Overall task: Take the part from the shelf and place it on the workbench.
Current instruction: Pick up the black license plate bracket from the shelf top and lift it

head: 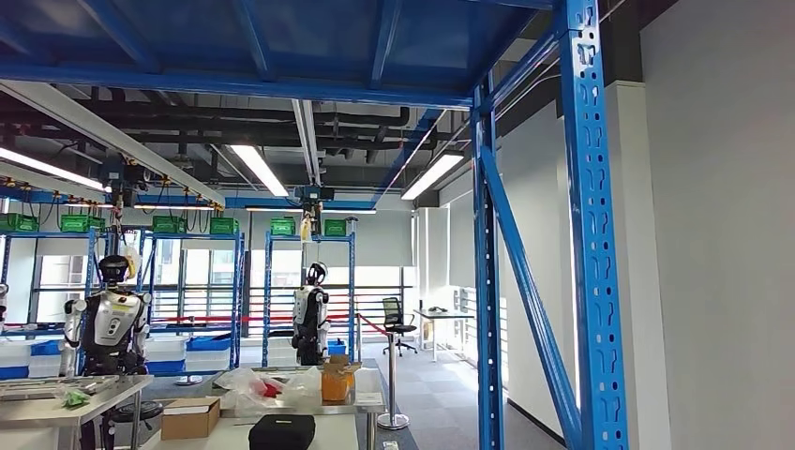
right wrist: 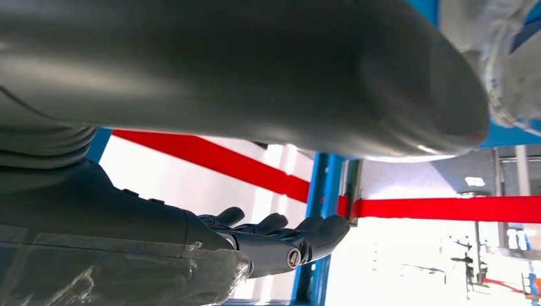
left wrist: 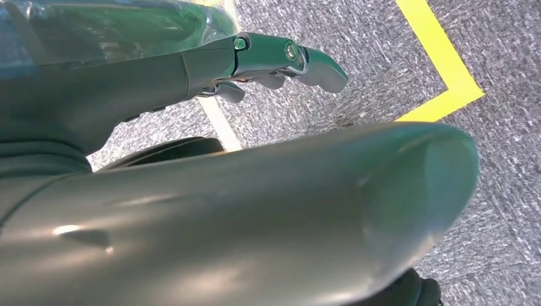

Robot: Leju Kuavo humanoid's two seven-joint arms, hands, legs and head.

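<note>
Hanging over grey carpet floor (left wrist: 383, 70) with yellow tape line (left wrist: 446, 57): left hand (left wrist: 255, 60), fingers extended, empty. Right hand (right wrist: 268, 239) likewise released, beside blue steel shelf upright (right wrist: 322, 185). Part's location indeterminable.

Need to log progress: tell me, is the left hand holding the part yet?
No: in the left wrist view the left hand has its fingers stretched out over grey carpet with nothing between them.

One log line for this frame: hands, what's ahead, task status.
left robot hand: empty, over grey carpet | right robot hand: empty, near blue shelf post | ahead: blue rack upright, workbench below | part: not picked
</note>
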